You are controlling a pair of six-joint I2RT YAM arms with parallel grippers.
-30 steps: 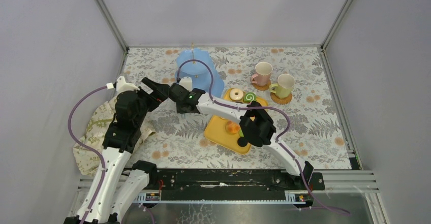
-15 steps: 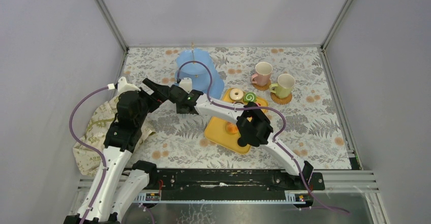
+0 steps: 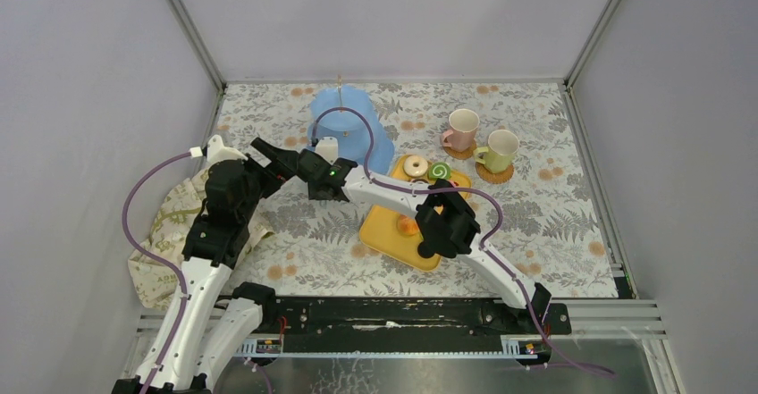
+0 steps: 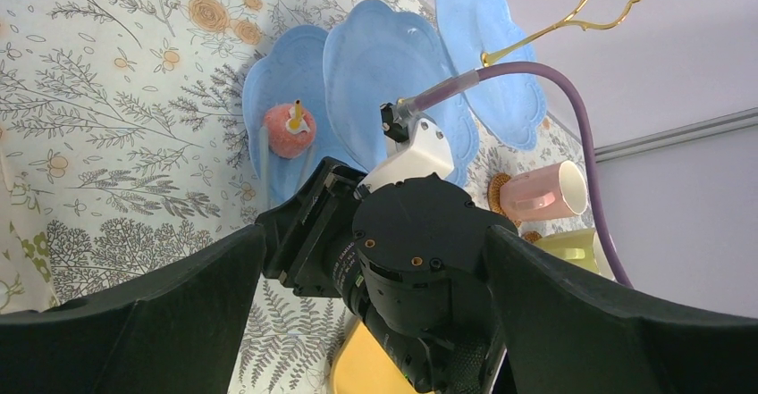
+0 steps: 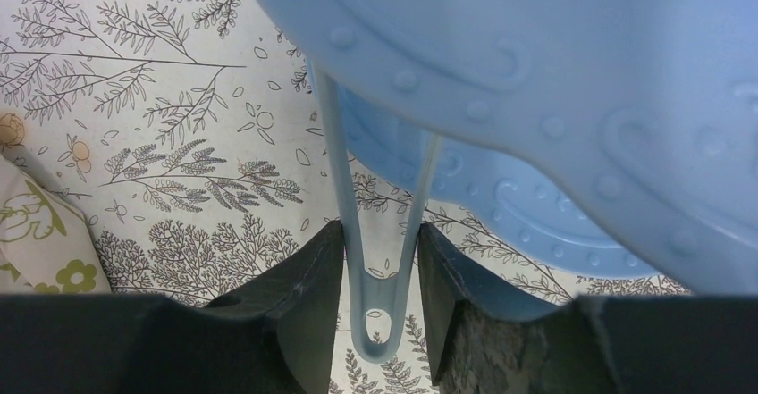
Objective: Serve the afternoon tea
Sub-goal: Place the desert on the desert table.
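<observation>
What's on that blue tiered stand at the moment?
One pink-orange pastry sits on the lowest tier of the blue stand. The upper tiers look bare where they show. The right arm covers part of the stand, so anything behind it is hidden.

You are in a lab test cell, not a home. Plain grey panels [image 3: 89, 99] close in the desk [image 3: 554, 206] on three sides, joined by aluminium posts [image 3: 189, 29]. Two robot arms [image 3: 210, 242] are bolted to a black metal rail [image 3: 393, 315] at the near edge. Purple cables [image 4: 518, 70] loop free. A floral print covers the desk.
</observation>
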